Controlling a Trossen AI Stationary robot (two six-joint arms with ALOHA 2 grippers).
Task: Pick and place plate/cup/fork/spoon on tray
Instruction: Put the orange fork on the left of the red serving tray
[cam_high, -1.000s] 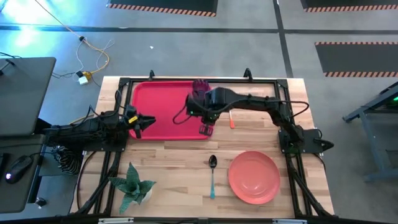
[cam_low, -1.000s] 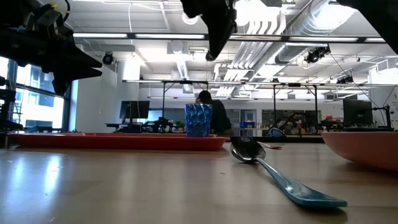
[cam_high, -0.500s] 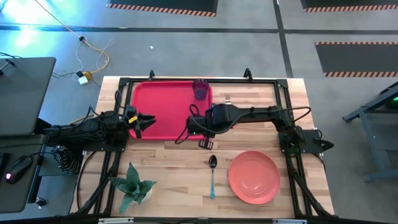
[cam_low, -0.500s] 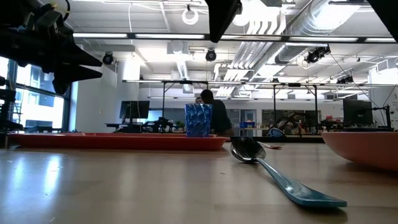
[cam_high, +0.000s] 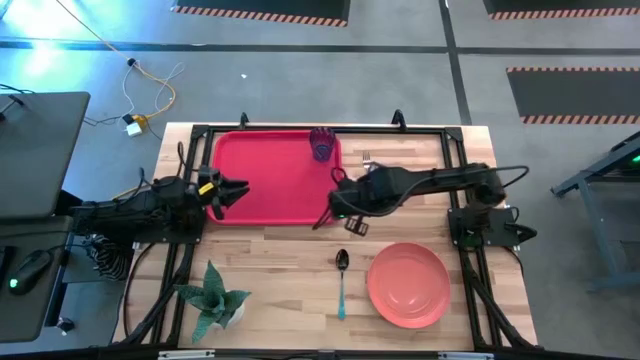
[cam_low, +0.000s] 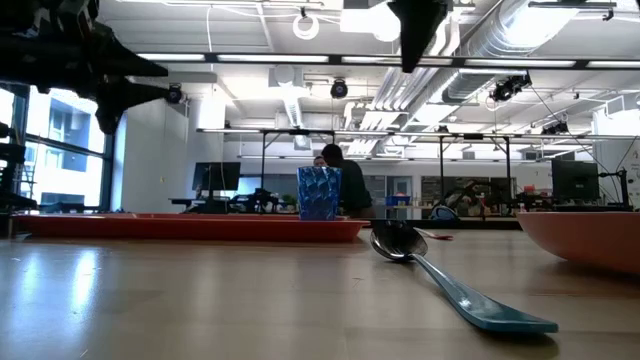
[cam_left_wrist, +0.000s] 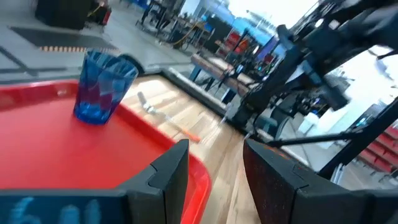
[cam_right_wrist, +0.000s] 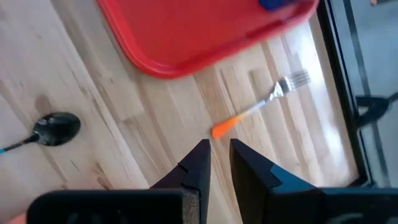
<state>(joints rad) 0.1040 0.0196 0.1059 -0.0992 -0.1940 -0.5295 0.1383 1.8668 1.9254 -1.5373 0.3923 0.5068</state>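
Upright, faceted blue-purple cup (cam_high: 321, 143) on red tray (cam_high: 260, 180)

From table height I am looking at the spoon (cam_low: 440, 272) lying nearest, the cup (cam_low: 319, 193) standing on the tray (cam_low: 190, 227) farther off, the plate (cam_low: 585, 238) edging in at right, and a person (cam_low: 345, 186) sitting beyond.

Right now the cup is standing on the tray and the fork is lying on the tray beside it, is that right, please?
Not quite. The cup does stand on the tray, but the fork lies on the bare wooden table just past the tray's edge, as the high view and right wrist view show.
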